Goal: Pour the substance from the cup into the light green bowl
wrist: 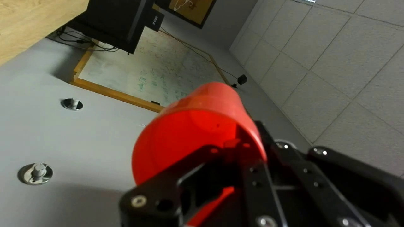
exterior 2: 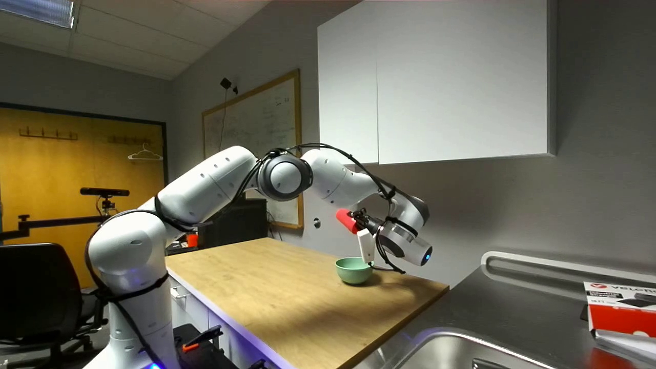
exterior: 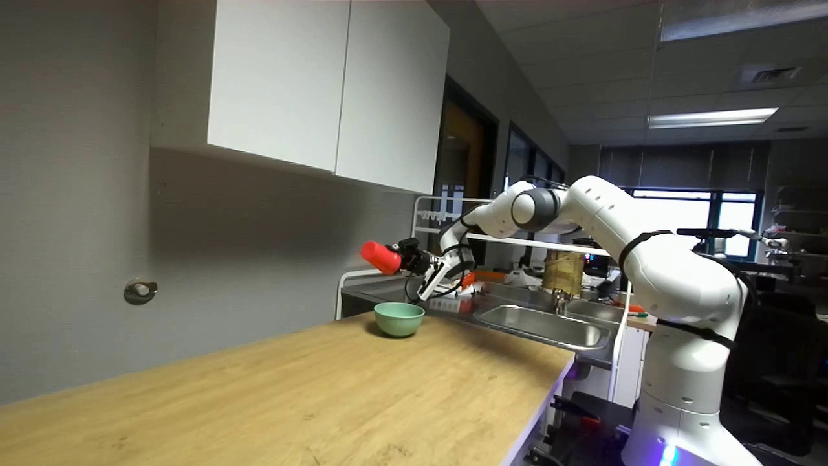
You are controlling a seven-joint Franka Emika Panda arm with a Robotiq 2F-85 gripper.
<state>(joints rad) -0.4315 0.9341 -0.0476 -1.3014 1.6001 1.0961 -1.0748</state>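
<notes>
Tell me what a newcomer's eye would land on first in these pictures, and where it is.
The bright red cup would probably come first: it looms in the middle of the wrist view, mouth toward the camera, its wall gripped by the hand. The white arm arching across an exterior view likely catches the eye next. In both exterior views, the light green bowl shows below the cup, on the wooden counter.

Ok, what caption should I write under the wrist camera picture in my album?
A Robotiq gripper pinches a red plastic tumbler by its side, with a wood-framed whiteboard in the background.
</notes>
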